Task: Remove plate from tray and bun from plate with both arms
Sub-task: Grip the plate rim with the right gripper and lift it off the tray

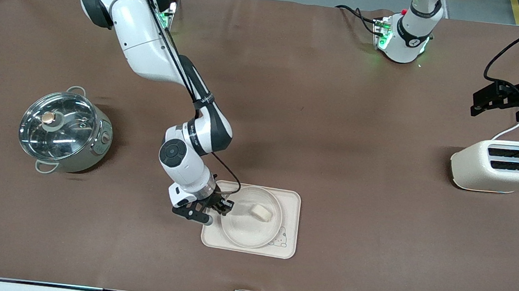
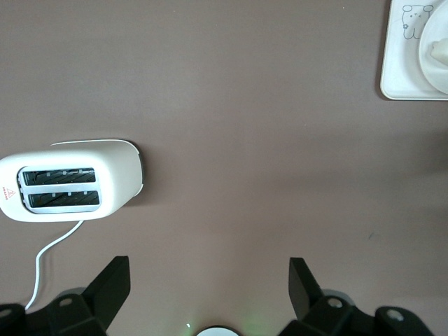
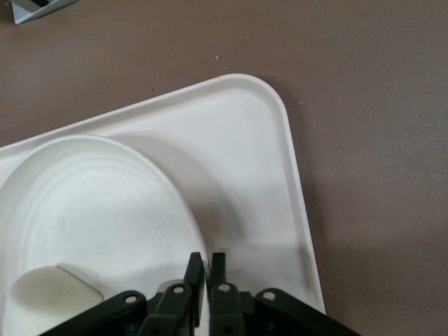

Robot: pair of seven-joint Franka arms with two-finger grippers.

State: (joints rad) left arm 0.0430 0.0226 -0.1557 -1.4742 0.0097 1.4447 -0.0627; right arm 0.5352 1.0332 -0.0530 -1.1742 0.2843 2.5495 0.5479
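The round cream plate point(image 1: 243, 233) lies on the rectangular cream tray point(image 1: 290, 202) near the table's front edge. The small pale bun point(image 1: 262, 212) sits on the plate. My right gripper point(image 1: 225, 207) is shut on the plate's rim at the side toward the right arm's end. In the right wrist view its fingertips point(image 3: 208, 264) pinch the rim of the plate point(image 3: 91, 210), with the bun point(image 3: 49, 294) beside them and the tray point(image 3: 238, 140) below. My left gripper point(image 1: 475, 105) hangs open and empty in the air over the toaster, and that arm waits; its open fingers point(image 2: 115, 280) show in the left wrist view.
A cream toaster point(image 1: 503, 166) stands at the left arm's end of the table, also in the left wrist view point(image 2: 70, 180). A steel pot with a glass lid point(image 1: 63, 132) stands at the right arm's end. Cables lie along the front edge.
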